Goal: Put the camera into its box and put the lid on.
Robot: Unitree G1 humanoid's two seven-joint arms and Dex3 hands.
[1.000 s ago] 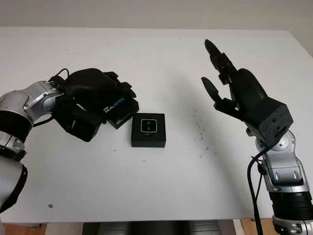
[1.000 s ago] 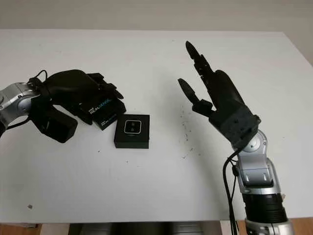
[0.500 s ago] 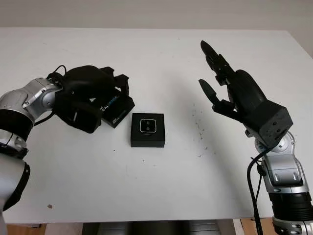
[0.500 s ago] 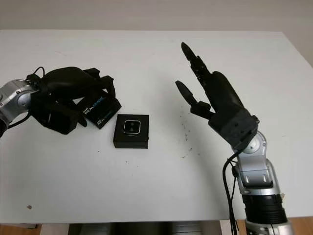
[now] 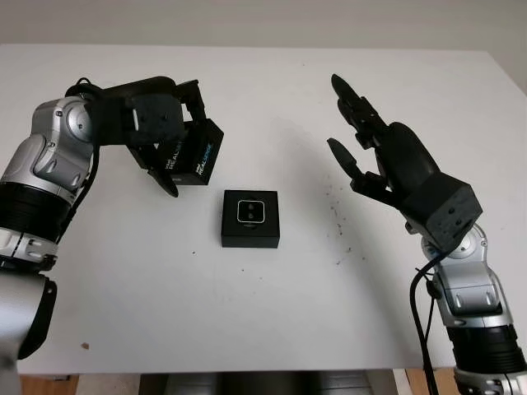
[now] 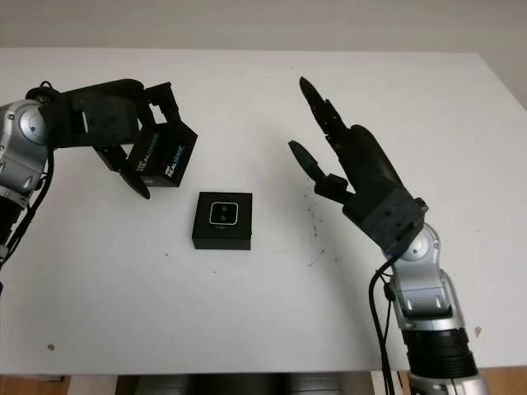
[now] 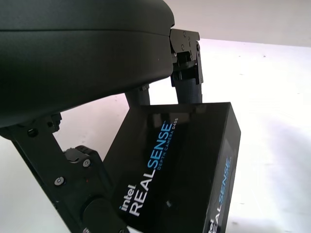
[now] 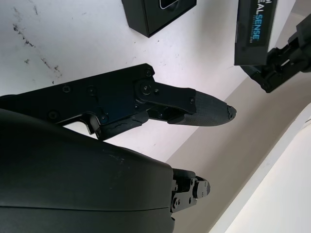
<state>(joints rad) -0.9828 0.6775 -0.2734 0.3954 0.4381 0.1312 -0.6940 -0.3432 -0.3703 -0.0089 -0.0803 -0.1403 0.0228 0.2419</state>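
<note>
The open black box (image 5: 249,233) sits on the white table (image 5: 272,313) near its middle, with the camera (image 5: 249,211) lying inside, its dark, pale-rimmed face up. My left hand (image 5: 183,140) is up off the table, behind and left of the box. It is shut on the black lid (image 5: 198,154), printed "Intel RealSense", which is tilted on edge in the air. Close up, the lid (image 7: 184,170) sits between the fingers (image 7: 187,73). My right hand (image 5: 346,123) hovers open to the right of the box, holding nothing, and its wrist view looks across at the box (image 8: 155,14) and lid (image 8: 252,29).
Dark specks (image 5: 336,216) mark the table between the box and my right hand. A small crumb (image 5: 85,346) lies near the front left edge. The table's right edge (image 5: 506,82) shows at the far right corner, well away from my right arm.
My left hand has lifted the lid off the table, carrying it up and back and tipping it on edge. My right hand has drifted slightly left. The box has stayed put.
</note>
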